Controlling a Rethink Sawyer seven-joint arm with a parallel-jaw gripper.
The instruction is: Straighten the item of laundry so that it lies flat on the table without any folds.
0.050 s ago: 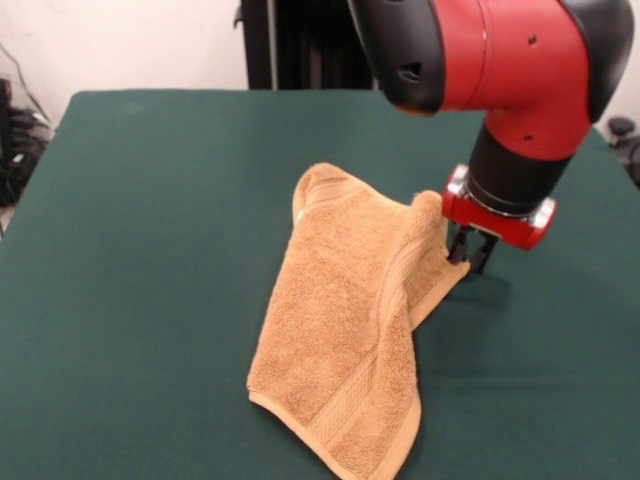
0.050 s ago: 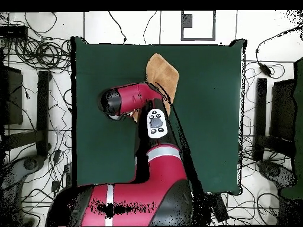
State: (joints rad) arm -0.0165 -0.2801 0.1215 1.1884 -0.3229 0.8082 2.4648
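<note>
The item of laundry, a tan-orange terry towel with a woven band near its hem, lies crumpled on the dark green table. Its right side is pulled up into a raised fold. My gripper hangs from the red arm right at that raised corner, its dark fingers close together and pinching the towel's edge. In the overhead view only the far part of the towel shows beyond the arm, on the table. The arm's head hides the gripper there.
Green cloth stretches wide to the left and right of the towel. Cables and stands crowd the floor around the table. The arm's bulky red and black body covers the table's robot-side middle.
</note>
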